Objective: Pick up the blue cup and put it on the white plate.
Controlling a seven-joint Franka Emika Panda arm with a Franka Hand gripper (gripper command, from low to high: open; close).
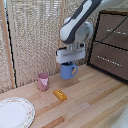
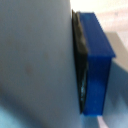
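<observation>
The blue cup [image 1: 67, 71], a light-blue mug with its handle toward the exterior view's right, hangs from my gripper [image 1: 69, 62], which is shut on its rim. It sits low over the wooden table near the back screen; its base is clear of the wood. In the wrist view the cup's pale wall [image 2: 35, 60] fills most of the picture, with one blue finger pad [image 2: 96, 65] pressed against it. The white plate [image 1: 15, 113] lies at the front of the exterior view's left, far from the cup, with nothing on it.
A pink cup [image 1: 43, 81] stands between the blue cup and the plate. An orange block [image 1: 60, 94] lies on the table in front of the gripper. A dark drawer cabinet [image 1: 111, 42] stands at the exterior view's right, and a woven screen [image 1: 35, 35] closes the back.
</observation>
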